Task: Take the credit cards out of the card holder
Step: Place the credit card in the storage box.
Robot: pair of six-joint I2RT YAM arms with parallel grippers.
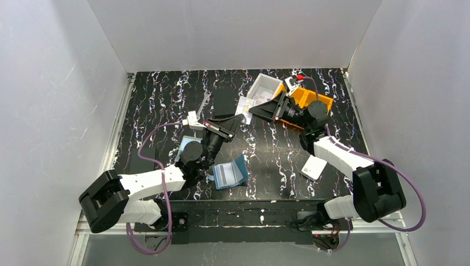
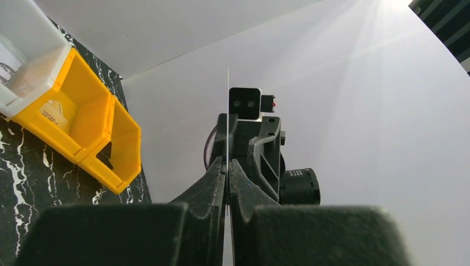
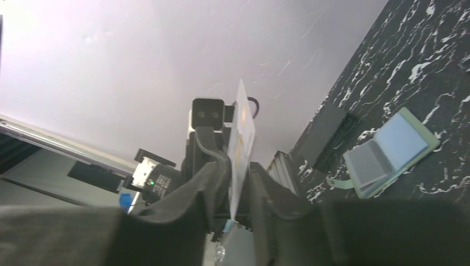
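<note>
The card holder (image 1: 230, 173) lies open on the black marbled table, blue outside with pale pockets, and is out of sight in the right wrist view (image 3: 388, 152). My two grippers meet tip to tip above the table's middle. A credit card (image 2: 228, 111), seen edge-on, is clamped in my shut left gripper (image 2: 228, 163) (image 1: 238, 119). The same credit card (image 3: 243, 127) (image 1: 245, 104) stands between the jaws of my right gripper (image 3: 241, 166) (image 1: 252, 110). Those jaws are narrowed around it, with a gap still showing on one side.
A white bin (image 1: 265, 86) and a yellow bin (image 1: 313, 98) stand at the back right, close behind my right arm. A white rounded box (image 1: 314, 167) lies front right. A flat black rectangle (image 1: 224, 102) lies behind the left gripper. A pale blue flat piece (image 1: 185, 145) lies partly under my left arm.
</note>
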